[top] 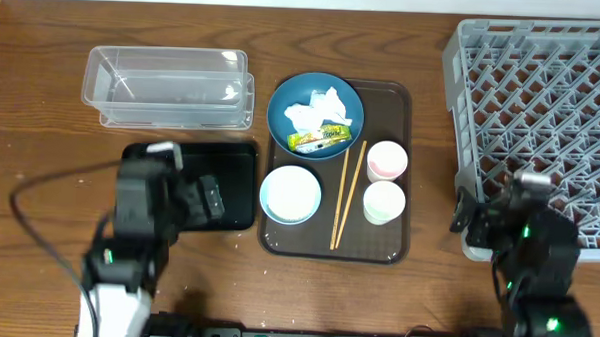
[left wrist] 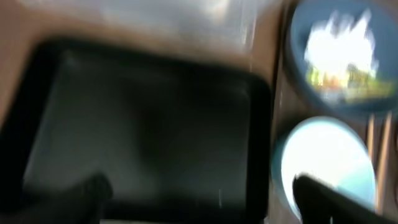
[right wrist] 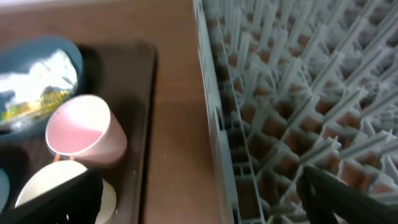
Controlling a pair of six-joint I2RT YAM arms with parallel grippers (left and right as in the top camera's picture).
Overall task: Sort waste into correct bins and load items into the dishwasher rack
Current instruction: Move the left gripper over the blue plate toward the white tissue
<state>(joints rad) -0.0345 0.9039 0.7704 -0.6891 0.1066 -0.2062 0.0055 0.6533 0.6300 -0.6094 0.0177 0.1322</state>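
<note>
Wooden table (top: 41, 129), brown serving tray (top: 403, 97) at its middle. My left gripper (left wrist: 205, 202) hangs wide open, empty, over the black tray (top: 242, 156). The crumpled tissue (top: 317, 107) on the blue plate (top: 282, 100) lies ahead-right, nearer it than my right gripper (right wrist: 199, 205), equally open and empty.

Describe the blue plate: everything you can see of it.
The blue plate is round, deep blue and smooth-looking, with a raised rim. It lies flat, right way up, in the far left corner of the brown tray. A crumpled white tissue fills its middle and a yellow-green wrapper lies near its front edge. The pale blue bowl sits just in front of it.
</note>
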